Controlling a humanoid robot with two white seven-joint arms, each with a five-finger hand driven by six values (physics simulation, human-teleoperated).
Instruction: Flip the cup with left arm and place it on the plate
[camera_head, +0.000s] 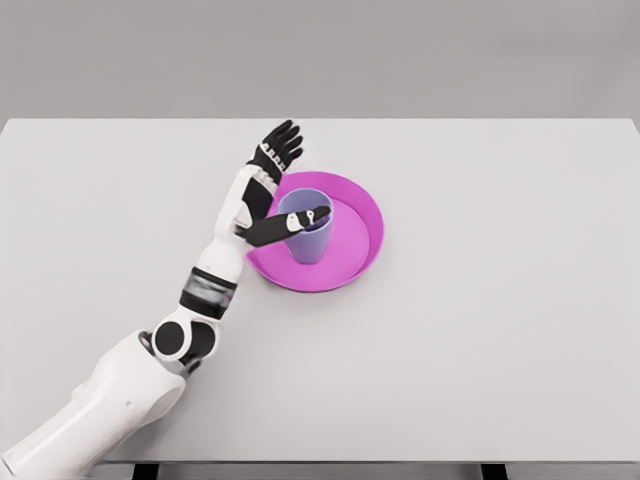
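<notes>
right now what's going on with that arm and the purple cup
The left robot hand is at the pink plate on the grey table. The purple cup stands upright on the plate, mouth up. The robot hand's fingers are spread and point away behind the cup, while the thumb lies across the cup's rim. So the cup looks placed, and the robot hand appears open rather than gripping. No right arm is in view.

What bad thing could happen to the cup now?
The cup stands upright on the pink plate, but the left hand is right beside it, with its thumb lying across the cup's rim. If the hand pulls away carelessly, the thumb might catch the rim and tip the cup over, or drag it toward the plate's left edge.
</notes>
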